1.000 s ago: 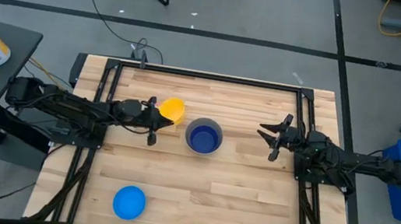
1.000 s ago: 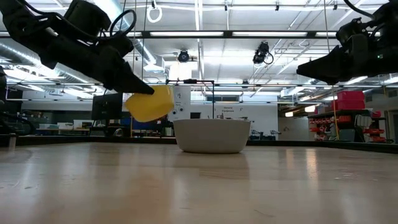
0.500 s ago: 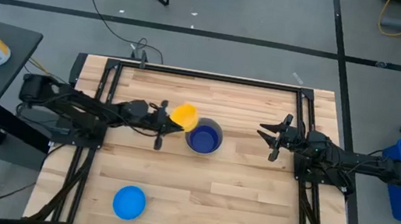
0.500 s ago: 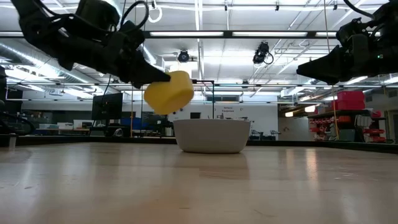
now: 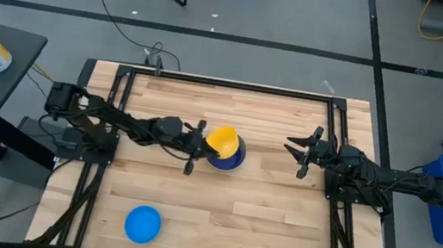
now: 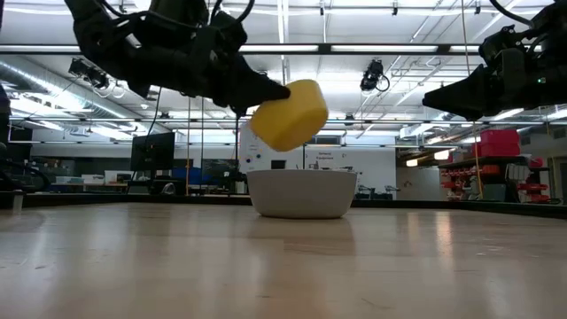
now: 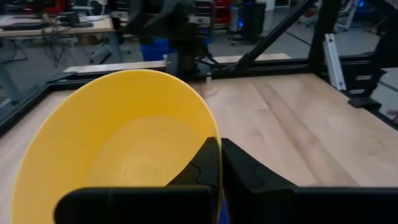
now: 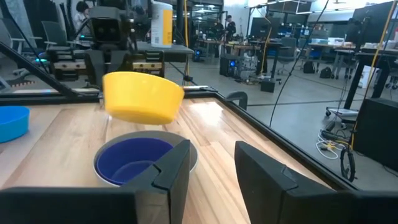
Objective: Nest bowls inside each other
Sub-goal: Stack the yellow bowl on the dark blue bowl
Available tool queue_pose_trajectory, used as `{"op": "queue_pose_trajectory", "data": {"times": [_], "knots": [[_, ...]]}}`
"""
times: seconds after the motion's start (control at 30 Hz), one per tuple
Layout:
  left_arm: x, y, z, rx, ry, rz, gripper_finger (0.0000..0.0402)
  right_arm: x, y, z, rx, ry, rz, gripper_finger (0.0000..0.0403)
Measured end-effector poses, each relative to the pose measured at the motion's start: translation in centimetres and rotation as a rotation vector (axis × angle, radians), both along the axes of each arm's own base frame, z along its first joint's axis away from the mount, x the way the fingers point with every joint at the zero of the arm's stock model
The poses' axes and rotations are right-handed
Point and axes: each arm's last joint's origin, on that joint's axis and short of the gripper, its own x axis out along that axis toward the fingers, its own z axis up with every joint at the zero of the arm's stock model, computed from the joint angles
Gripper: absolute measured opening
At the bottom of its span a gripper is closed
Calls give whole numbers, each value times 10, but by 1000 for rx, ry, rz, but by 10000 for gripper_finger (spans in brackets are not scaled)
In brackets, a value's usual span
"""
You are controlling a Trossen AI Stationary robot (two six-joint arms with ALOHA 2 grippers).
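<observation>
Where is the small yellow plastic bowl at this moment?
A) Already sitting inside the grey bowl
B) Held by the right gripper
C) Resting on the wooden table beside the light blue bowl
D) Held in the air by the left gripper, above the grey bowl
D: the left gripper is shut on the rim of the small yellow plastic bowl, which hangs tilted above the grey bowl without touching it.

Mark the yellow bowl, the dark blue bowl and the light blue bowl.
yellow bowl (image 5: 222,139): high view, on its inner surface.
dark blue bowl (image 8: 134,160): right wrist view, on its inside bottom.
light blue bowl (image 5: 142,223): high view, at its centre.
</observation>
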Motion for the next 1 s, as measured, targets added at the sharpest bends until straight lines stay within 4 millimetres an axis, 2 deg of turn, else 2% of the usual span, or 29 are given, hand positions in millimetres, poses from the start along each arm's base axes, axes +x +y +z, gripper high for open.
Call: {"op": "queue_pose_trajectory", "data": {"times": [0.2, 1.0], "knots": [[8, -4, -12, -18, 46, -2, 6, 0, 0, 0, 0, 0, 0, 135], [9, -7, -10, -19, 38, -42, 6, 0, 0, 0, 0, 0, 0, 140]]}}
